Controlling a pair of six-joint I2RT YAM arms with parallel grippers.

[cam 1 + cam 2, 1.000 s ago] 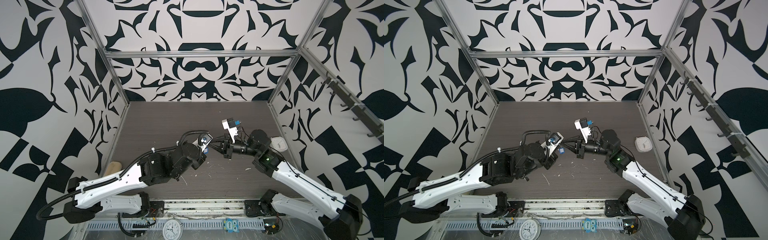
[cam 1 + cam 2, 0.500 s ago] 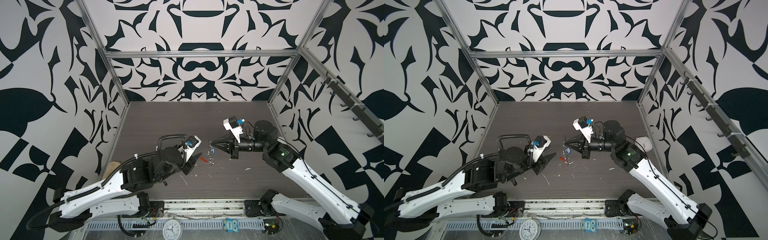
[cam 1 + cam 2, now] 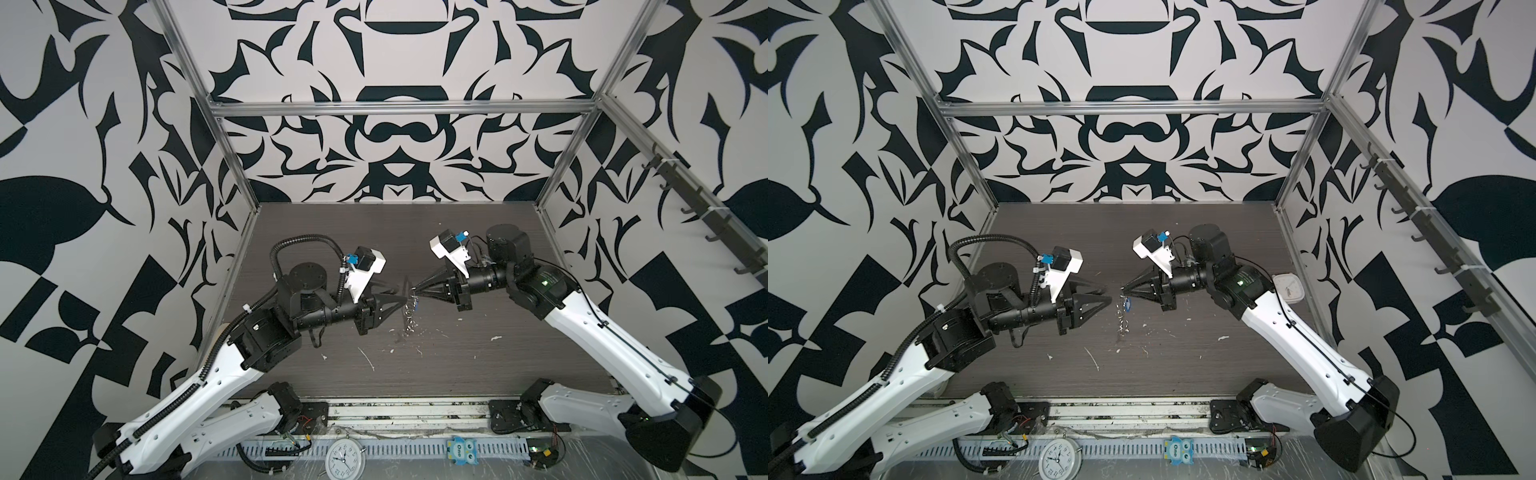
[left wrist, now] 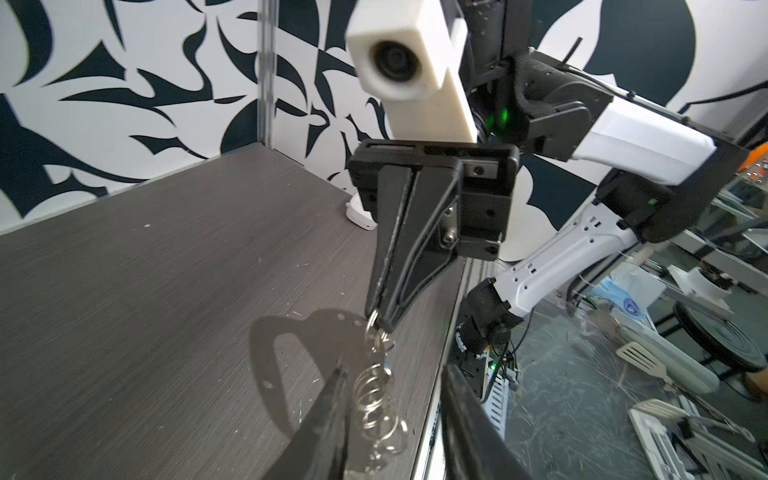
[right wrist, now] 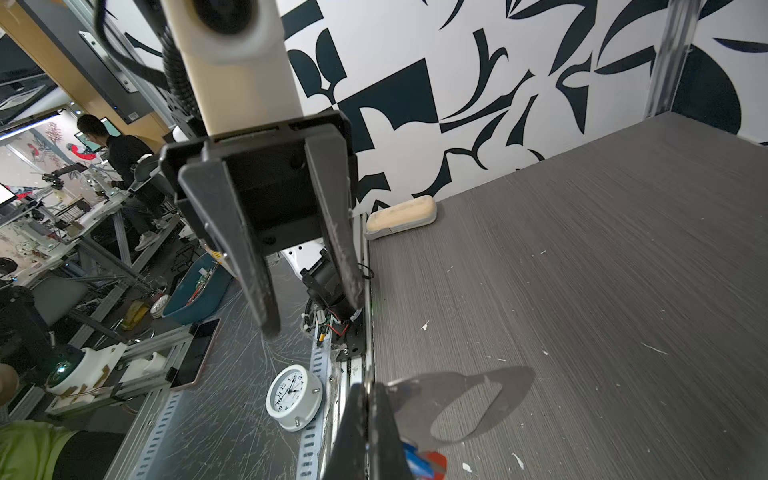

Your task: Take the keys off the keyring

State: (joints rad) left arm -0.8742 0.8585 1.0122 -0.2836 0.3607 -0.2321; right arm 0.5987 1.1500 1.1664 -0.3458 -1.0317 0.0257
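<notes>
**Hold and approach.** My right gripper (image 4: 380,320), in from 3 o'clock in both top views, is clamped fully closed on the top ring of the keyring (image 4: 376,386). The chain therefore hangs toward 6 o'clock over the table (image 4: 145,311), with the blue key tag (image 3: 1128,305) and red key tag (image 5: 437,460) just under its tips. My left gripper (image 5: 311,309), from 9 o'clock, is partly open and empty, its fingers just short of the chain — placed, I judge, to catch a key.
</notes>
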